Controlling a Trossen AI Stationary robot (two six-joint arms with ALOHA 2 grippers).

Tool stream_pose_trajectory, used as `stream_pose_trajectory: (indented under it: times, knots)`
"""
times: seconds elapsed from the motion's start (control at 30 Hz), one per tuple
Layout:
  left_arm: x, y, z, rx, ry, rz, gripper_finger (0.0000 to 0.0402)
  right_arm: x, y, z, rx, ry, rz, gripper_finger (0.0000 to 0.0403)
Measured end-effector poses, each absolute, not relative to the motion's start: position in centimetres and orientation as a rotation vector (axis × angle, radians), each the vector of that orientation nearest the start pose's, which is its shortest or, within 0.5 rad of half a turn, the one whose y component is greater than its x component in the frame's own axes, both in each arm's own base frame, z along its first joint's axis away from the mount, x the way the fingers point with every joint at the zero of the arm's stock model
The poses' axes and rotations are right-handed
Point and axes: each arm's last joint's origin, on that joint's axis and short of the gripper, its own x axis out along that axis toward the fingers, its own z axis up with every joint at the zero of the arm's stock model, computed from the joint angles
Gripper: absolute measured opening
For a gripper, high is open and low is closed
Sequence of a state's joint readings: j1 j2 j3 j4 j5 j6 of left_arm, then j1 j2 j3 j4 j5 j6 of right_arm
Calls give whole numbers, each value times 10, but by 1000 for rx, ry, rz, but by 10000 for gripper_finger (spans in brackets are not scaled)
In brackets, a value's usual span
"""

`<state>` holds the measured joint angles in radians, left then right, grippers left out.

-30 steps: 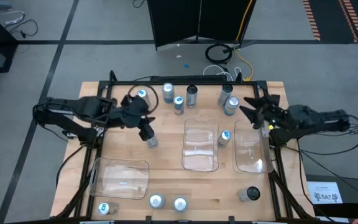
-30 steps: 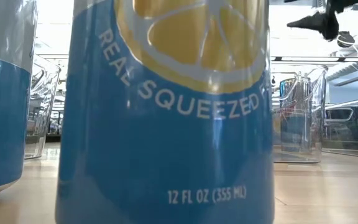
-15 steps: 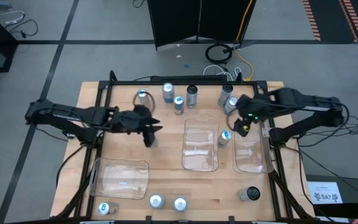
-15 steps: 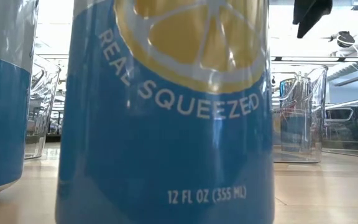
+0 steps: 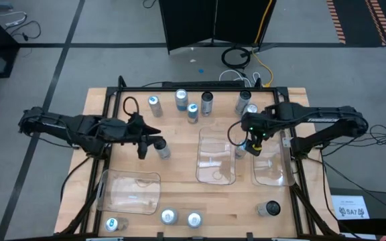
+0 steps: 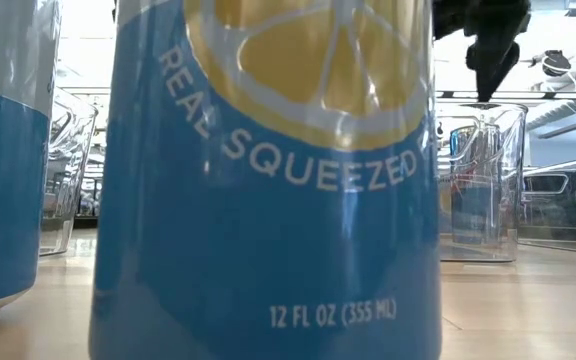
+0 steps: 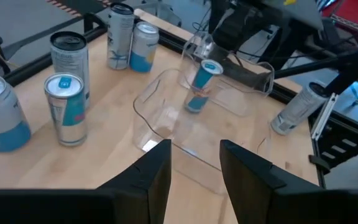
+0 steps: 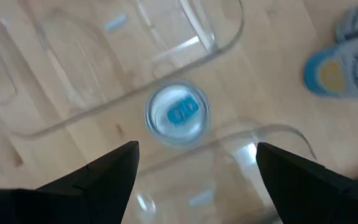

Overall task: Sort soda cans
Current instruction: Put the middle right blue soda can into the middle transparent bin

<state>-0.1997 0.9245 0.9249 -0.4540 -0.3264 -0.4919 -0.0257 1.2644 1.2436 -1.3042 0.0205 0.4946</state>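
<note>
Clear plastic trays (image 5: 216,158) are sitting mid-table, and the right gripper (image 5: 252,142) is hovering wide open, empty, over a blue-tabbed soda can (image 8: 178,115) standing between two of them. The left gripper (image 5: 151,145) — fingers parted, holding nothing — is hanging at nine o'clock from the trays, a can (image 5: 163,152) just beside it.

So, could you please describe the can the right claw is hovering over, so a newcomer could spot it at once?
Start at the two clear trays on the table's right half. In the narrow gap between them stands one slim can, directly below the open right claw. Unlike the cans along the far edge, it stands alone between tray walls, and its silver top carries a blue tab.
</note>
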Motion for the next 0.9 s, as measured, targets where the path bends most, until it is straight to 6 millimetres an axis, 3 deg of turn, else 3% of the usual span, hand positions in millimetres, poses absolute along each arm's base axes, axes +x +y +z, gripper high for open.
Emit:
stream_pose_trajectory:
  times: [0.23,0.53,0.9]
  knots:
    - [189,-30,333,-365,396,224,146,220,-5,297,434,1232,-318,318]
    - [189,-30,333,-388,395,229,146,223,-5,276,403,1314,-318,318]
    - [189,-30,332,-387,400,232,146,241,-5,250,361,1417,-284,316]
